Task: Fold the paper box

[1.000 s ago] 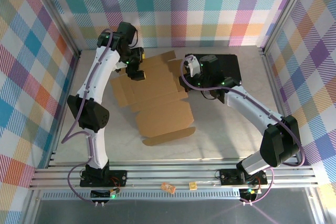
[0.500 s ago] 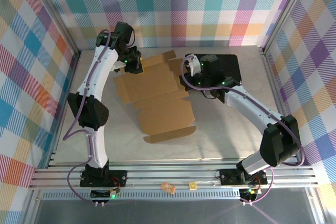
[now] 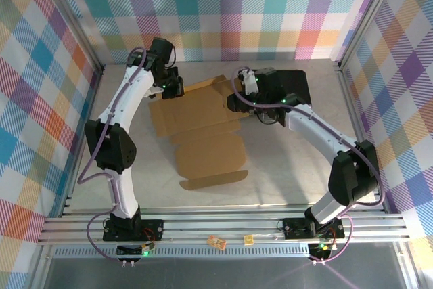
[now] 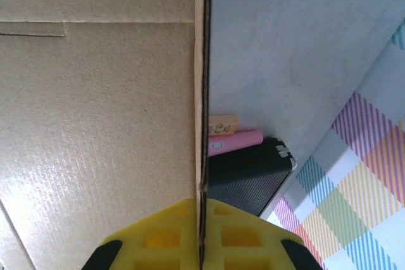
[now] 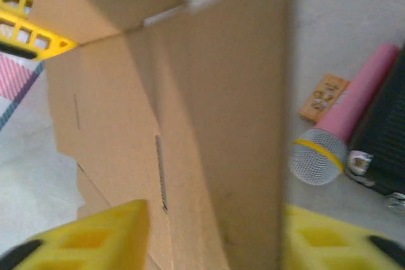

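The paper box (image 3: pixel 203 123) is a flat brown cardboard sheet with flaps, lying mid-table. My left gripper (image 3: pixel 170 89) sits at its back-left edge. In the left wrist view the left gripper (image 4: pixel 202 235) is shut on the thin edge of the paper box (image 4: pixel 95 124), yellow pads pressed to both sides. My right gripper (image 3: pixel 233 101) is at the sheet's right side. In the right wrist view the right gripper (image 5: pixel 215 238) stands open, its yellow fingers (image 5: pixel 82 235) wide apart, with a raised flap of the paper box (image 5: pixel 209 124) between them.
A black case (image 3: pixel 291 84) lies at the back right, just behind the right gripper. Beside it are a pink-handled microphone (image 5: pixel 316 156) and a small wooden block (image 5: pixel 324 97). Plaid walls close in on three sides. Bare table lies in front of the sheet.
The left gripper moved back and left to the sheet's edge and shut on it. The right gripper opened, letting go of the flap. The sheet shifted slightly left.
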{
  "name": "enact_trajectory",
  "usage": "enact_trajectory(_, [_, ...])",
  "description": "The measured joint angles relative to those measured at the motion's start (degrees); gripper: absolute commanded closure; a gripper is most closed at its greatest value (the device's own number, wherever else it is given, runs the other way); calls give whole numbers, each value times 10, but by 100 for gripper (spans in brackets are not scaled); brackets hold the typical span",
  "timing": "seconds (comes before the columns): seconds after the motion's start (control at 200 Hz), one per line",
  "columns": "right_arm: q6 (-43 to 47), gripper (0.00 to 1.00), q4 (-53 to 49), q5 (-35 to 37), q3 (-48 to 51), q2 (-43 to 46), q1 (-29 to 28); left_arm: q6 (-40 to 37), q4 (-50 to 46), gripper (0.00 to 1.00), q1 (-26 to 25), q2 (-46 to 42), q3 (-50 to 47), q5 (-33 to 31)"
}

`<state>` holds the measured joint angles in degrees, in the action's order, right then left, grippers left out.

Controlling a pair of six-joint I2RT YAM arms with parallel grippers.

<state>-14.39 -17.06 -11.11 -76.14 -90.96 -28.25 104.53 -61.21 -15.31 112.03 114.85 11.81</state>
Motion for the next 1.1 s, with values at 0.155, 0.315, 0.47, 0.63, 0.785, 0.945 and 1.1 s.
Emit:
enact_trajectory(0.155, [-188,38,-71,7,-43,23,12,2,87,100,-26,-70,-106,-76])
enact_trajectory(0.315, [-419,38,-70,28,-15,97,-17,9,195,100,-62,-123,-205,-144])
enact_trajectory(0.47, [-582,40,-34,23,-33,83,-49,7,278,100,-80,-127,-251,-180])
enact_trajectory(0.63, [-668,45,-19,28,-69,7,-71,5,344,100,-83,-132,-290,-200])
enact_trajectory(0.785, [-709,51,-14,32,-95,-50,-82,-1,376,100,-83,-138,-308,-205])
enact_trajectory(0.945, [-718,54,-14,37,-150,-104,-85,-8,404,100,-84,-148,-315,-205])
enact_trajectory(1.1, [-718,56,-7,47,-180,-128,-86,-8,421,100,-90,-156,-326,-204])
